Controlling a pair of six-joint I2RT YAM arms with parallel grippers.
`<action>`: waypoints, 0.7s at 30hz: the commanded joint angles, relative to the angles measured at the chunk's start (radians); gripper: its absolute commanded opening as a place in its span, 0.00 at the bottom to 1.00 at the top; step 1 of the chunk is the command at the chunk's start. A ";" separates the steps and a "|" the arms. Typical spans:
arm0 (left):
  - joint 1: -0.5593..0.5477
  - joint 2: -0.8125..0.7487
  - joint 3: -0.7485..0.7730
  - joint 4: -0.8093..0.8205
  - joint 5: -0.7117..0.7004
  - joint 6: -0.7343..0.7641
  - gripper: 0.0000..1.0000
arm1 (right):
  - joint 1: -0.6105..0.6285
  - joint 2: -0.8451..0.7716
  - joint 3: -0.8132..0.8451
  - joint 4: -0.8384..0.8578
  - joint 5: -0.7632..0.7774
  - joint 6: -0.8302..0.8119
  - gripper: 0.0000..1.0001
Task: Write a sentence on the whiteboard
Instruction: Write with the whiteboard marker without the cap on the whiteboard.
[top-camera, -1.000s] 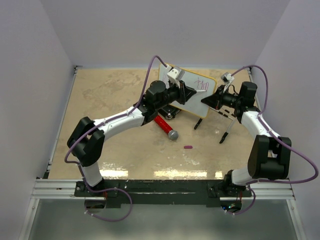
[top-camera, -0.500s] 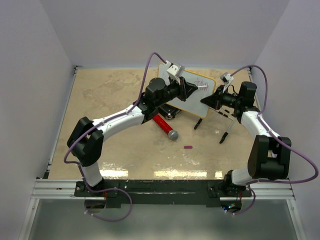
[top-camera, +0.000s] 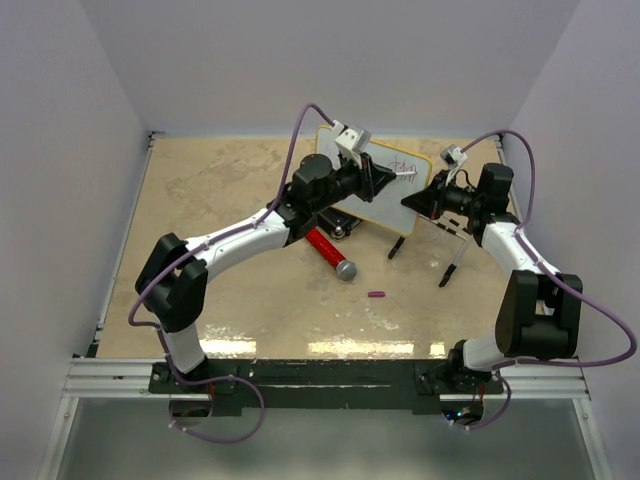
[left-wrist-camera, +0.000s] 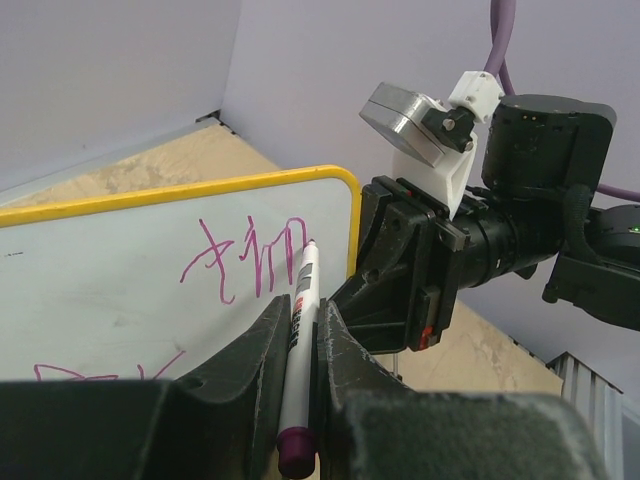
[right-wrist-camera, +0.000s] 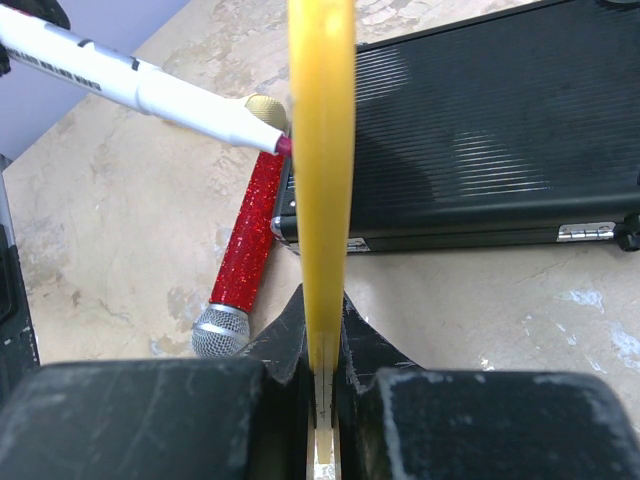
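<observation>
The whiteboard (top-camera: 392, 203) stands tilted up off the table, white with a thin yellow rim (right-wrist-camera: 322, 150). My right gripper (top-camera: 417, 202) is shut on its right edge, the rim pinched between the jaws (right-wrist-camera: 322, 305). My left gripper (left-wrist-camera: 302, 318) is shut on a white marker (left-wrist-camera: 301, 295) with a purple end. The marker's tip touches the board at its upper right, just right of the purple writing. The sentence (left-wrist-camera: 255, 262) shows as scrawled purple strokes, with another stroke lower left. From above, my left gripper (top-camera: 386, 179) is over the board's face.
A black ribbed case (right-wrist-camera: 480, 130) lies behind the board, and a red glitter microphone (top-camera: 331, 254) lies beside it. A small purple cap (top-camera: 376, 295) rests on the table nearer me. A black clip foot (top-camera: 452, 266) hangs below the right arm.
My left gripper has shifted slightly toward the back right with the marker, mostly in the first half second. The right gripper and the board have held still.
</observation>
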 joint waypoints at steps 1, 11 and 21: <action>-0.004 0.015 0.056 0.007 0.011 0.008 0.00 | 0.005 -0.028 0.021 -0.017 0.005 -0.032 0.00; -0.006 0.038 0.090 -0.002 0.016 0.005 0.00 | 0.006 -0.028 0.020 -0.017 0.004 -0.032 0.00; -0.006 0.040 0.101 -0.001 -0.003 0.008 0.00 | 0.006 -0.029 0.020 -0.017 0.004 -0.033 0.00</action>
